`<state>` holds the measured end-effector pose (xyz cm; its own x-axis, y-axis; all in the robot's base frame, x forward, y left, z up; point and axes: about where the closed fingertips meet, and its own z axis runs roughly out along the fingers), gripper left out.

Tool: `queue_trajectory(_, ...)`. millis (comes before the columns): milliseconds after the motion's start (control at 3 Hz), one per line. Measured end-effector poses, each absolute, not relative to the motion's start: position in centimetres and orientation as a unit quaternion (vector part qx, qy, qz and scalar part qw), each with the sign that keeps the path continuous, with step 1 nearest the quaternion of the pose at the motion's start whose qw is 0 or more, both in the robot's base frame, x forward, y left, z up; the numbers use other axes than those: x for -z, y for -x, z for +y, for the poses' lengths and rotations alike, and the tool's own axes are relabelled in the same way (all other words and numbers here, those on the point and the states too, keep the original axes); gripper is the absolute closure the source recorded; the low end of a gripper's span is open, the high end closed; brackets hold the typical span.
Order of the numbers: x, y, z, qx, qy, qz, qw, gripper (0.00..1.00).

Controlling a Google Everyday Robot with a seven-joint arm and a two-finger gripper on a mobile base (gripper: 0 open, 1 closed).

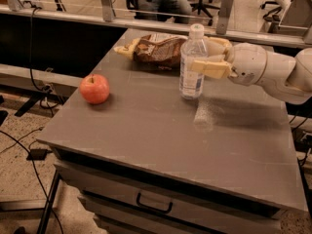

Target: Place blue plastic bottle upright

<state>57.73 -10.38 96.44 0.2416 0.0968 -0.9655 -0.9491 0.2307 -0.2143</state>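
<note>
The blue plastic bottle (191,74) is clear, with a white cap and a pale label. It is upright near the back middle of the grey table (161,130), its base at or just above the tabletop. My gripper (201,55) reaches in from the right and is opening around the bottle's upper body. One tan finger (212,68) lies across the front of the bottle and the other sits behind it. The white arm (273,72) extends off to the right.
A red apple (94,88) sits on the table's left side. A brown snack bag (156,50) lies at the back edge, just left of and behind the bottle. A drawer with a handle (153,204) is below the tabletop. Cables lie on the floor at left.
</note>
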Motion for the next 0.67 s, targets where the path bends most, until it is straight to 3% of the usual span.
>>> queue_trajectory(667, -94.86, -59.36, -11.69, -0.386, 0.434, 0.511, 0.634, 0.43)
